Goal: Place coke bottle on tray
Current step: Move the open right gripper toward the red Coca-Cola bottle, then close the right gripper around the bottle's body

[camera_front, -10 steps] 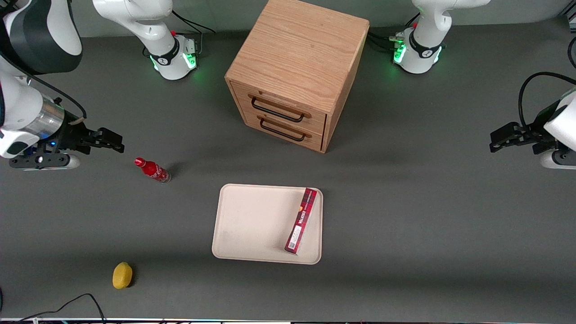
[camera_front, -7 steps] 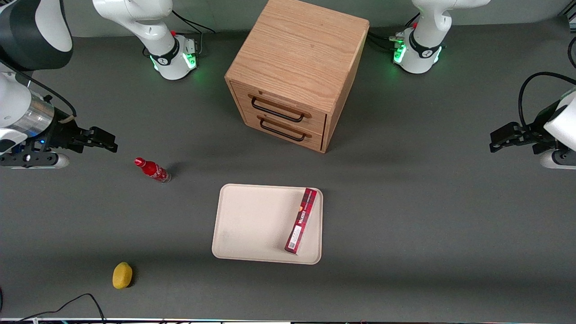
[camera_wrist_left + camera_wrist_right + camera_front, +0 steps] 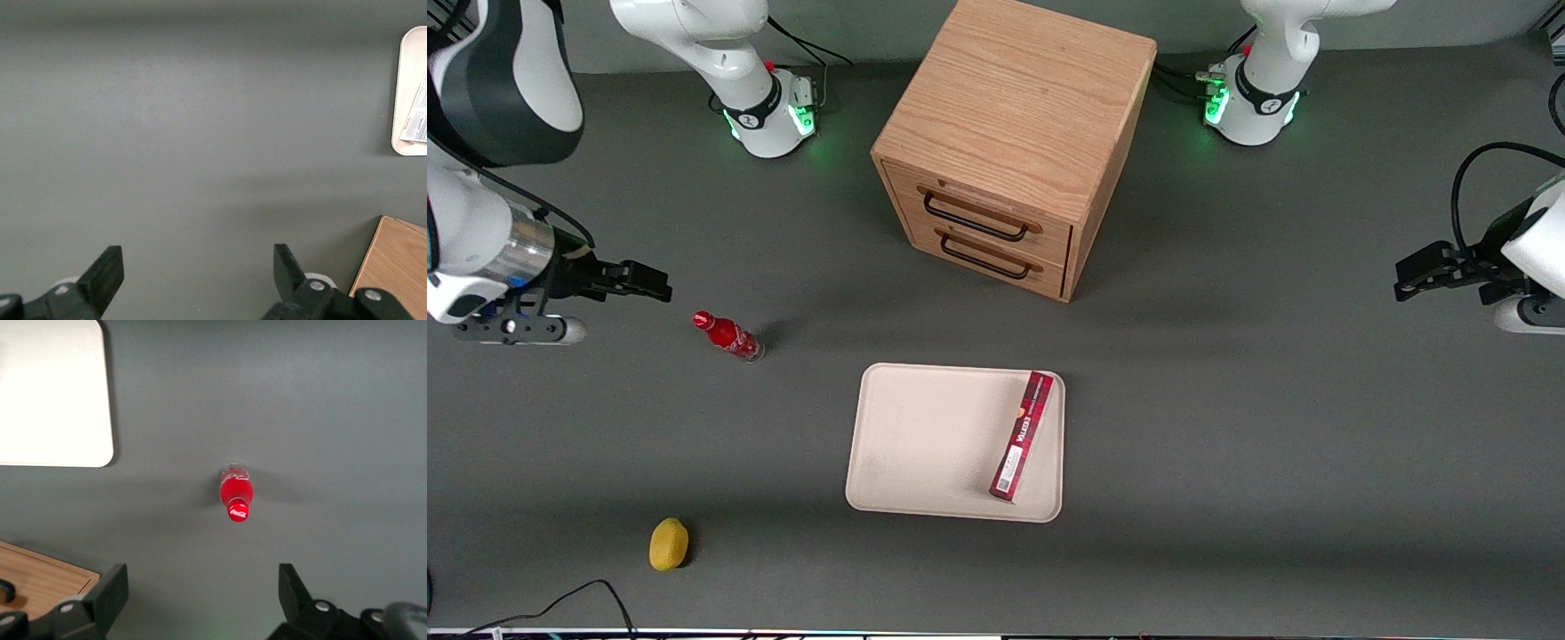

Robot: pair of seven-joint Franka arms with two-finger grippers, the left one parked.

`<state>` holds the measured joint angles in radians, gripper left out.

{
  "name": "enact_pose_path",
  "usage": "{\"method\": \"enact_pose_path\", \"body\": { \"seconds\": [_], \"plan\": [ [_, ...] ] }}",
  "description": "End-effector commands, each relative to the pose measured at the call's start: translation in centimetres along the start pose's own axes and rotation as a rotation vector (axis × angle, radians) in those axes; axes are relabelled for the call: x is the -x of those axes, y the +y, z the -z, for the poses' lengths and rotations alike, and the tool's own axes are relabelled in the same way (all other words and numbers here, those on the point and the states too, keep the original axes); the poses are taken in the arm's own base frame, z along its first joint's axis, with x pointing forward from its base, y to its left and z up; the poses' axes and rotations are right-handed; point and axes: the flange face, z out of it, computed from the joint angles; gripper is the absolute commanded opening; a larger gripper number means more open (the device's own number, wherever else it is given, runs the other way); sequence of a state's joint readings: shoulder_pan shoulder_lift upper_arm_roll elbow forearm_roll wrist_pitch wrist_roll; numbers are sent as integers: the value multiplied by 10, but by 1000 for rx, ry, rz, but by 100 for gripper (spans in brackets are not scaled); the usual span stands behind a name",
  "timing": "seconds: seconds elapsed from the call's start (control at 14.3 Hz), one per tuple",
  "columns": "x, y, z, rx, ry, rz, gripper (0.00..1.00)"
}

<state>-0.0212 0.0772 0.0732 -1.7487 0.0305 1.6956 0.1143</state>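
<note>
A dark grey tabletop carries everything, plain and matte. At the working arm's end hangs the right gripper, raised above the surface and empty; the right wrist view shows its jaws spread wide, with nothing held between them.

Close to the gripper, a little nearer the front camera, stands the coke bottle. It is upright on the tabletop, red cap uppermost, red label below it and a clear base; in the right wrist view the coke bottle is seen from above, apart from both fingers. It is well apart from the tray and touches nothing else.

Nearer the front camera than the bottle, close to the table's edge, lies a yellow fruit.

Toward the middle lies the tray, cream-beige, flat, with rounded corners and a low rim. A long dark-red box lies on it along the edge toward the parked arm's end.

Farther from the front camera than the tray stands a wooden cabinet with two drawers, both shut, each with a dark handle.
</note>
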Motion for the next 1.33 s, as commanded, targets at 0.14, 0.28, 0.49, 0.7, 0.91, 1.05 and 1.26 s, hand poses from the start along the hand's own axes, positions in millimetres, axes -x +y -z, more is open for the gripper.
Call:
{"method": "enact_pose_path", "body": {
  "seconds": [0.14, 0.28, 0.49, 0.7, 0.91, 1.05, 1.26],
  "plan": [
    [28, 11, -90, 21, 107, 21, 100],
    [32, 14, -116, 40, 130, 35, 100],
    [37, 19, -139, 40, 153, 47, 100],
    [44, 22, -164, 36, 193, 60, 99],
    [43, 23, -170, 36, 194, 63, 97],
    [42, 24, -172, 35, 200, 60, 88],
    [44, 30, -176, 38, 192, 72, 45]
  ]
}}
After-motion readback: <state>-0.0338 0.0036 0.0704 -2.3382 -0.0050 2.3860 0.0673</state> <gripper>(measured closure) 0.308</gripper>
